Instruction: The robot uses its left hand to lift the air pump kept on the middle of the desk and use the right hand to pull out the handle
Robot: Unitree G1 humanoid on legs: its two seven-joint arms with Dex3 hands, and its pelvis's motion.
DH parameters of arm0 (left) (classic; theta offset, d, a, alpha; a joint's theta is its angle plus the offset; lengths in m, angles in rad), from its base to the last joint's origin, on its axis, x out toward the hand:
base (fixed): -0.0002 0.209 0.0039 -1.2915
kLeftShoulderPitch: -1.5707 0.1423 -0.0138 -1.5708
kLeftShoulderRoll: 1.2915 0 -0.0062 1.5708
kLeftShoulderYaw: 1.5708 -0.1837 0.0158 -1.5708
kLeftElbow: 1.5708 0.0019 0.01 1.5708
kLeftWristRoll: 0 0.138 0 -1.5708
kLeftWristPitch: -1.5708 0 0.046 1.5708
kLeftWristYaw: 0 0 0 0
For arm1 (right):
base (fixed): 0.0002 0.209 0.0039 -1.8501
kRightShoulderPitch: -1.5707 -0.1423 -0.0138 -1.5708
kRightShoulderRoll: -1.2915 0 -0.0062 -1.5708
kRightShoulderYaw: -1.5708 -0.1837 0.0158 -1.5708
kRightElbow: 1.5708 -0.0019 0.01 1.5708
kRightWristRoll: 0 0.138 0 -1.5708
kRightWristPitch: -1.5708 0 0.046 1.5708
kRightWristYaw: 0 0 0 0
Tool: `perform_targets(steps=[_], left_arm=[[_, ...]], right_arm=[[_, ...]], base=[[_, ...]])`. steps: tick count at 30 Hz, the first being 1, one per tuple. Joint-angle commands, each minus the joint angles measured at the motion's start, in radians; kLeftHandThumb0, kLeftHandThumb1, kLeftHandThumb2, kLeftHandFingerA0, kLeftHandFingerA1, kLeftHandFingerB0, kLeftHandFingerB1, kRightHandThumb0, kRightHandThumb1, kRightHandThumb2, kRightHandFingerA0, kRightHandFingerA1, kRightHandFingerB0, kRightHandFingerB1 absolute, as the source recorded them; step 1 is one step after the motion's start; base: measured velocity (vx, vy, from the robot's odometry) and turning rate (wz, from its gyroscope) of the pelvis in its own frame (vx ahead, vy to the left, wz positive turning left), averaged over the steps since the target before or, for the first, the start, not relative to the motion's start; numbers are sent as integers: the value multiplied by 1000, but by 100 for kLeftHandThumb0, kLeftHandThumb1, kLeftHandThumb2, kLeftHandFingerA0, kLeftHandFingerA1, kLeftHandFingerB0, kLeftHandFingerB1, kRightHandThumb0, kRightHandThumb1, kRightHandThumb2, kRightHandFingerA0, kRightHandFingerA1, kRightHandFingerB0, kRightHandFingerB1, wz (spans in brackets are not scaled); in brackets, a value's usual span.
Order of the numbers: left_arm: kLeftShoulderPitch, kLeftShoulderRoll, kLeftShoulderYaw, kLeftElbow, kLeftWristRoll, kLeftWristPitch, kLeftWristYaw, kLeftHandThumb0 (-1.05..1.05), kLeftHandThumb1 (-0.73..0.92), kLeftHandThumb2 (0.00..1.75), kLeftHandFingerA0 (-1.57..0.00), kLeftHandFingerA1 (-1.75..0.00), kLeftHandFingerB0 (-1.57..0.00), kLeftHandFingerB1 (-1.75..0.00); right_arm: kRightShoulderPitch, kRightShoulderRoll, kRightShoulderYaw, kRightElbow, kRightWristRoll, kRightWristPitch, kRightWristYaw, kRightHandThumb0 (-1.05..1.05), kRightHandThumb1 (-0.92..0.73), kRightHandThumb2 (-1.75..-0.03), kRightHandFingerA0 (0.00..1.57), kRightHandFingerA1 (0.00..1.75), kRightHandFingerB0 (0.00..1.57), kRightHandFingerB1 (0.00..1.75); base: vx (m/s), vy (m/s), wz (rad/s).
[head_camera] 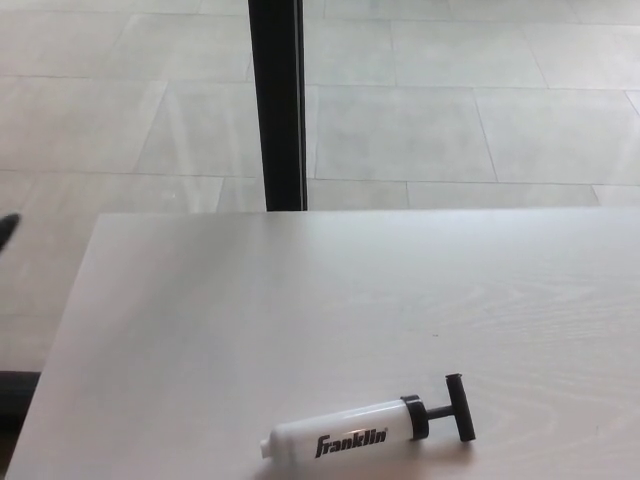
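Note:
The air pump [345, 435] lies on its side on the pale wooden desk [300, 300], near the front edge and a little right of the middle. Its white barrel carries black "Franklin" lettering. Its nozzle end points left. A black collar and a black T-handle [459, 407] sit at its right end, with a short length of rod showing between them. At the picture's left edge, beyond the desk's left side, a small black tip [8, 230] shows. It looks like part of my left hand and is far from the pump. My right hand does not show.
A black vertical post [277, 100] stands behind the desk's far edge, over a floor of large pale tiles. A dark shape [15, 395] sits low beside the desk's left edge.

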Motion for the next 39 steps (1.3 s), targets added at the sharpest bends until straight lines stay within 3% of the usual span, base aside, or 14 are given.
perform_targets(steps=[1, 5, 8, 9, 13, 15, 20, 21, 22, 25, 26, 27, 28, 39], left_arm=[[0, -106, -348, -224, 233, 84, -65, -77, 67, 60, -44, -62, -41, -48], [9, -120, -413, -246, 225, 116, -100, -75, 52, 94, -38, -65, -27, -52], [15, -136, -458, -251, 228, 126, -108, -73, 66, 61, -33, -60, -37, -45], [14, -142, -478, -251, 236, 136, -110, -76, 54, 96, -37, -65, -26, -52], [1, -154, -540, -259, 267, 175, -128, -69, 54, 97, -29, -62, -37, -60], [-4, -156, -551, -266, 275, 192, -137, -67, 68, 61, -32, -60, -42, -50], [-8, -178, -590, -287, 318, 227, -149, -70, 70, 61, -34, -67, -43, -54], [-21, -182, -616, -289, 342, 248, -166, -69, 54, 101, -30, -66, -33, -60], [-27, -182, -633, -292, 362, 257, -174, -75, 73, 62, -31, -68, -37, -52], [-35, -190, -657, -307, 394, 291, -192, -74, 73, 62, -27, -63, -35, -49], [-33, -193, -670, -313, 411, 290, -192, -77, 58, 99, -26, -62, -34, -58], [-29, -192, -675, -318, 420, 290, -195, -76, 58, 99, -21, -59, -34, -59], [-30, -188, -685, -323, 435, 299, -202, -79, 70, 65, -23, -57, -34, -48], [26, -256, -749, -444, 533, 432, -227, -90, 86, 66, -11, -57, -20, -38]], right_arm=[[48, 131, 240, -245, -138, -31, 49, -70, -80, -64, 43, 56, 27, 32], [37, 150, 255, -258, -140, -15, 23, -70, -81, -64, 44, 68, 26, 33], [29, 159, 266, -257, -151, -12, 3, -71, -81, -64, 44, 69, 29, 34], [31, 163, 264, -260, -147, -7, 0, -70, -82, -64, 44, 68, 29, 34], [23, 170, 251, -263, -139, 12, -7, -73, -65, -101, 46, 70, 28, 50], [17, 173, 248, -260, -142, 15, -6, -71, -63, -101, 46, 70, 27, 50], [2, 173, 246, -266, -156, 37, -12, -74, -78, -63, 51, 63, 38, 37], [-7, 172, 246, -264, -159, 42, -11, -72, -78, -63, 52, 61, 39, 37], [-10, 175, 245, -264, -162, 46, -15, -69, -78, -63, 54, 60, 40, 37], [-28, 180, 244, -251, -168, 49, -17, -67, -78, -63, 58, 61, 42, 38], [-35, 182, 244, -243, -168, 38, -11, -63, -61, -99, 54, 68, 36, 54], [-38, 185, 242, -239, -166, 35, -7, -65, -78, -63, 58, 62, 43, 40], [-43, 186, 239, -239, -160, 41, -1, -66, -77, -63, 57, 63, 44, 40], [-62, 191, 236, -238, -163, 49, 11, -63, -78, -63, 56, 65, 45, 42]], base=[[0, 0, 0], [0, 0, 0], [0, 0, 0], [0, 0, 0], [0, 0, 0], [0, 0, 0], [0, 0, 0], [0, 0, 0], [0, 0, 0], [0, 0, 0], [0, 0, 0], [0, 0, 0], [0, 0, 0], [0, 0, 0]])
